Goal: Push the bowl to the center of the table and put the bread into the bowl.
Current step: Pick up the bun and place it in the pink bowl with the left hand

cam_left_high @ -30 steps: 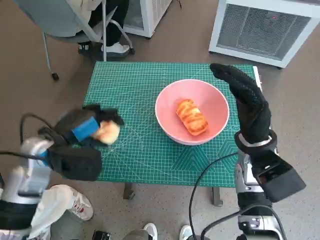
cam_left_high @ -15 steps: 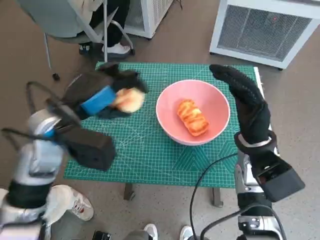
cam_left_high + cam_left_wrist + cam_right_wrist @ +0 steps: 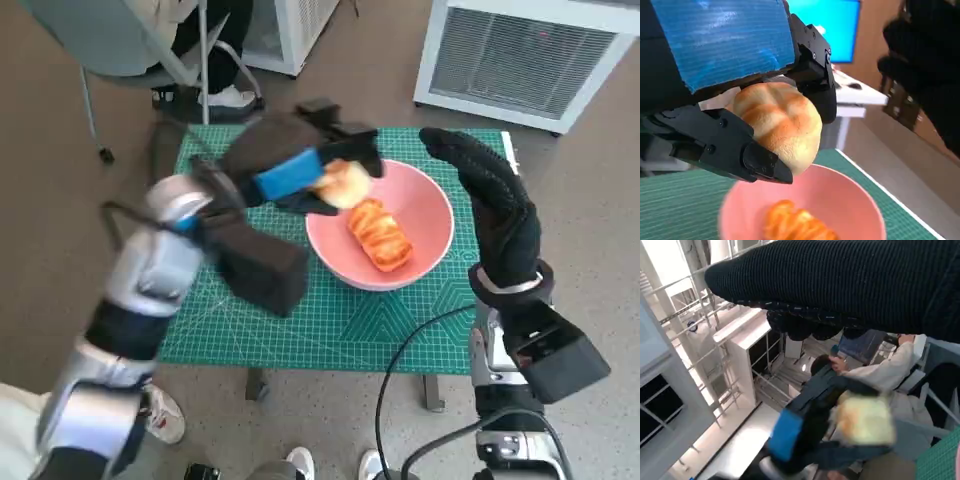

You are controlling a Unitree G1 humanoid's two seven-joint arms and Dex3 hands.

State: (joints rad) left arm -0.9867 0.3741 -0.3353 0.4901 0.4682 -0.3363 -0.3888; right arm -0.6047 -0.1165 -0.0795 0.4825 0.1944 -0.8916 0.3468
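Head view: left hand has swung from table's near-left edge up & across in the last sec, now over bowl rim, grasping roll. Bowl already holds one bread. Right hand flat, fingers straight, holding nothing, raised off to bowl's right, unmoved.

Left wrist view: roll clamped betw fingers, bowl right below.

Right wrist view: left hand w/ roll blurred.

Likely next: release.

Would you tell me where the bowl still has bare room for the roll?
The pink bowl has bare floor on its right, toward the right hand. Its middle is crowded by the striped bread; the left hand holds the roll over the left rim.
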